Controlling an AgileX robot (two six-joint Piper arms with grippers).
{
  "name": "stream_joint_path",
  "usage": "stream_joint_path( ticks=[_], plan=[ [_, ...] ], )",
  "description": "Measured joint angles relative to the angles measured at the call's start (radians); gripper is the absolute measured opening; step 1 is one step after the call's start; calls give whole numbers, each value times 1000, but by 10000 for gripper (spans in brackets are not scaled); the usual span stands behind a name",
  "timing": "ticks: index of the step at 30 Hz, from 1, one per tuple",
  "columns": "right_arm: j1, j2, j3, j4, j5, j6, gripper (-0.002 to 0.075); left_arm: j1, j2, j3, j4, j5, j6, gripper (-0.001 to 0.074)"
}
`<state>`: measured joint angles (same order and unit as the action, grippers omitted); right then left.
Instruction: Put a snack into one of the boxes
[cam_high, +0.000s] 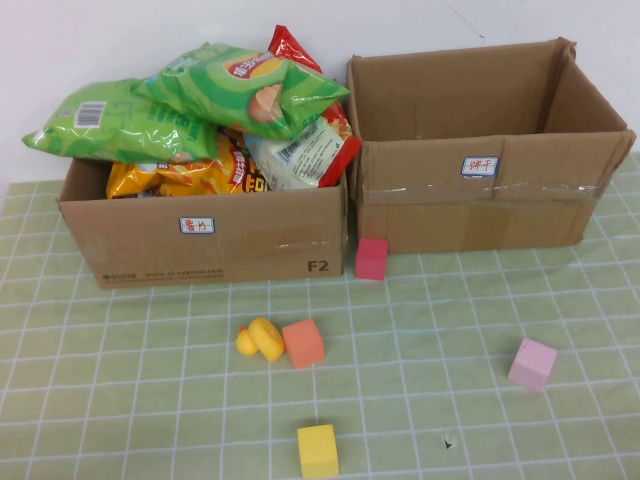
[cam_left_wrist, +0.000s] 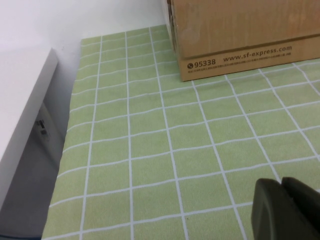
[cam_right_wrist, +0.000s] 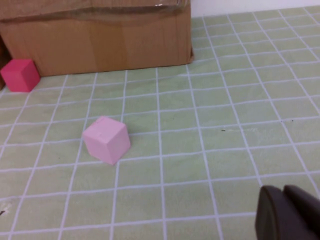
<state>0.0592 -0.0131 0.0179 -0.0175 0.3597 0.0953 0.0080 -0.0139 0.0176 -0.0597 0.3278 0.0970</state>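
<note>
Green checked cloth (cam_high: 150, 400) carries two boxes against the far wall, snack bags (cam_high: 215, 110) heaped in the left box (cam_high: 205, 240), the right box (cam_high: 490, 195) empty, while the left gripper (cam_left_wrist: 285, 207) and right gripper (cam_right_wrist: 287, 212) hover low near the front, jaws seemingly closed, holding nothing.

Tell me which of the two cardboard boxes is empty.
The right box, behind the light pink cube, shows only bare inner walls. The left box is heaped with snack bags. The left gripper and right gripper hang low over the tablecloth.
</note>
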Motion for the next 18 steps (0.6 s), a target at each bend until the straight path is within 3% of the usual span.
stream_joint_path(
  ticks=[18],
  plan=[
    [6, 0, 0, 0, 0, 2, 11, 0, 0, 0, 0, 0, 0, -2]
  ],
)
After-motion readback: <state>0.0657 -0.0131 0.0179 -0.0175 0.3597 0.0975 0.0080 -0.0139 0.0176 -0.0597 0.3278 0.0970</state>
